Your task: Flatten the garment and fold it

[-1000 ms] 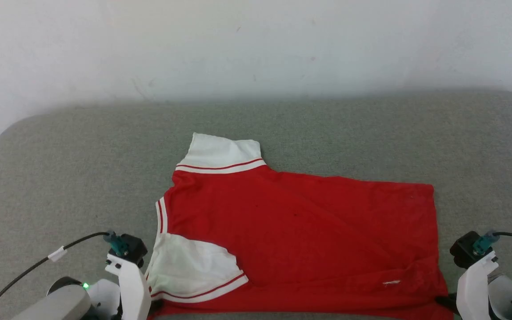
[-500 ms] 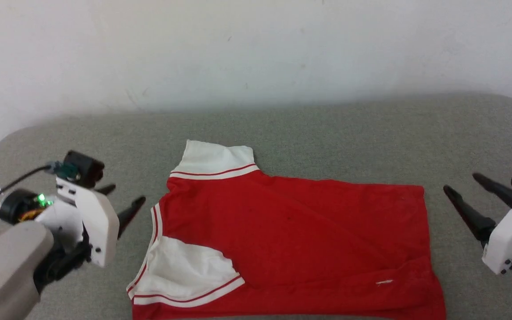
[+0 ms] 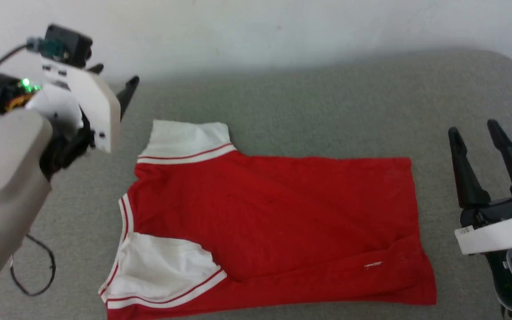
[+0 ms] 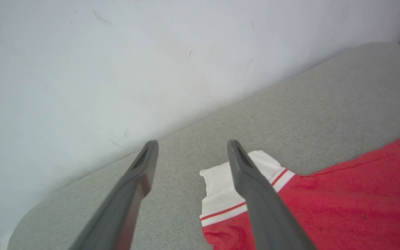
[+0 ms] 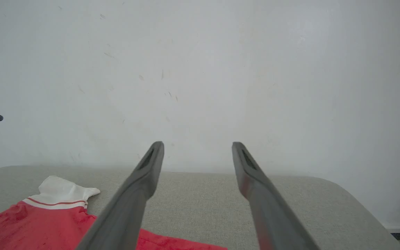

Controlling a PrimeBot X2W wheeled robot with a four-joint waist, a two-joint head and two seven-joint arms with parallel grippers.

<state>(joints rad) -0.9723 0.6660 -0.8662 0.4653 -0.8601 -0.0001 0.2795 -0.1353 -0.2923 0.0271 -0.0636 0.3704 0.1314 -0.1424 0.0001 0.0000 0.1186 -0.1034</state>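
One red jersey T-shirt (image 3: 274, 213) lies plain side up, white stripe-trimmed sleeves showing, near edge creased; your left gripper (image 3: 116, 74) and right gripper (image 3: 473, 128) gape wide, empty.

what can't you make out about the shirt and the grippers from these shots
Garment underside: head view, plain red faces up; anything beneath is hidden by the cloth itself.
Near edge below the near sleeve: head view, cut off by the bottom edge.
Left gripper: head view, fingers mostly behind its own white housing.
Garment body: right wrist view, cut off by the bottom edge, crossed by a finger of the right gripper.
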